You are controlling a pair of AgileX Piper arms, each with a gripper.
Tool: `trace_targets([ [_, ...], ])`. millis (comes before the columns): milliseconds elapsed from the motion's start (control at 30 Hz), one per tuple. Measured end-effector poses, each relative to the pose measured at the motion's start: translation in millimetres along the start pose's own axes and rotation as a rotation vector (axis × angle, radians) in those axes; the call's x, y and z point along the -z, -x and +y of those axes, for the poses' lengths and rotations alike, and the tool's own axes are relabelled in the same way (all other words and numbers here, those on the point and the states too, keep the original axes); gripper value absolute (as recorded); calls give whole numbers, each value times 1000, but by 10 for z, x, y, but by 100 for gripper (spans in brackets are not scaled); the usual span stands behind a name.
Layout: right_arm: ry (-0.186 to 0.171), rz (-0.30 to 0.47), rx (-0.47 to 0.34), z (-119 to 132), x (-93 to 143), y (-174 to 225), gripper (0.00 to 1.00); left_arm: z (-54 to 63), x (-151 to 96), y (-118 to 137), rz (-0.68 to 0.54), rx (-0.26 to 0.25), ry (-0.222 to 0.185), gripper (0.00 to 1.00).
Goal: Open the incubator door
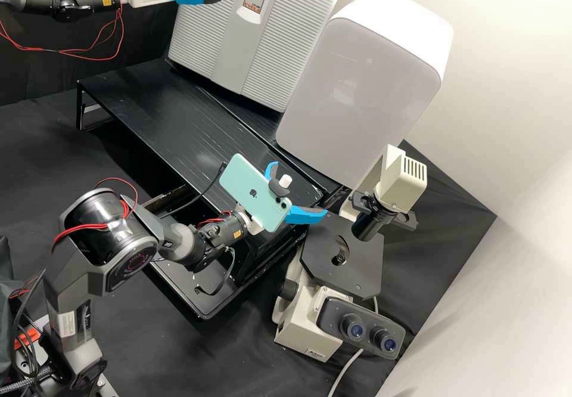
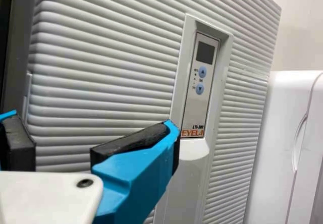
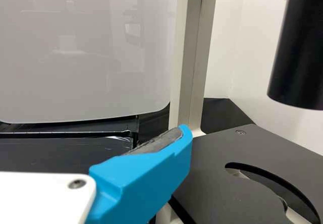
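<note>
I find the incubator (image 1: 208, 27) on the black shelf (image 1: 161, 111), its door (image 2: 106, 57) apparently shut. The left gripper (image 2: 92, 122) stands wide before it, presumably to take the door's edge. The right gripper (image 1: 300, 188), also wide, hangs near the microscope (image 1: 369, 260), likely to leave swing room.

2 dark grey arms (image 1: 83, 263) — red cables (image 1: 89, 226), orange labels (image 1: 237, 234), blue fingers (image 1: 305, 214) with black pads (image 2: 126, 144) — white plates (image 3: 38, 199) with screws (image 3: 76, 184).
</note>
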Motion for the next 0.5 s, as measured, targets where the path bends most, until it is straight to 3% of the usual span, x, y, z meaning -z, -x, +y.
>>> trace_targets([
  [200, 0, 0, 0, 0, 0, 0, 100, 12, 1, 7, 8, -1, 6, 0],
  [333, 0, 0, 0, 0, 0, 0, 100, -1, -3, 24, 16, 7, -17, 0],
  [500, 0, 0, 0, 0, 0, 0, 100, -25, -19, 44, 25, 2, -3, 0],
])
